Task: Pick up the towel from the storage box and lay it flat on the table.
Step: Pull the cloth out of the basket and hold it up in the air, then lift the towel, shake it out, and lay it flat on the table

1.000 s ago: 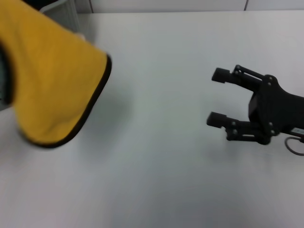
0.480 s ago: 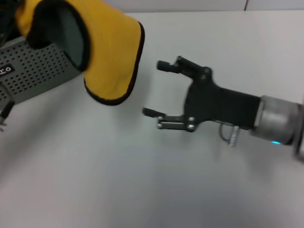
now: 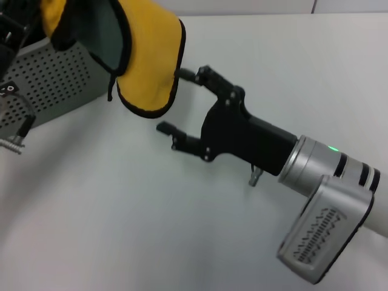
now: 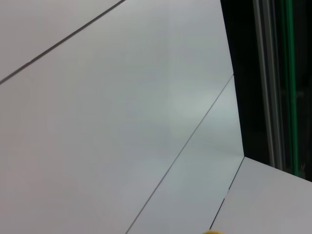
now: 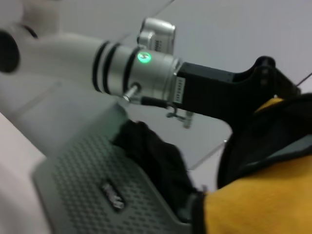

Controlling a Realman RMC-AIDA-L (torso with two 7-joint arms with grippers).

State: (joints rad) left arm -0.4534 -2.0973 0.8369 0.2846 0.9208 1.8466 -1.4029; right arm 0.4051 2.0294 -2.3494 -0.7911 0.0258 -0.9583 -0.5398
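The towel [image 3: 148, 54] hangs in the air at the back left, yellow-orange side out, its dark green-grey side and black edge showing in the fold. My left gripper [image 3: 24, 24] holds its top, and the cloth covers the fingers; the right wrist view shows this gripper [image 5: 265, 80] above the towel [image 5: 253, 204]. My right gripper [image 3: 174, 101] is open just right of the towel's hanging lower edge, with one finger [image 3: 188, 75] close to the cloth. The perforated storage box [image 3: 54, 82] stands on the white table [image 3: 121, 212] at the left, under the towel.
The right arm's silver wrist housing [image 3: 327, 206] reaches across the front right of the table. The storage box wall with its black label [image 5: 112, 195] shows in the right wrist view. The left wrist view shows wall panels, a dark frame with green strips at the right and a bit of the yellow towel at the bottom edge.
The right gripper has moved left and farther back, up to the towel's hanging edge, staying open. The towel has come down and now hangs over the box's right side.
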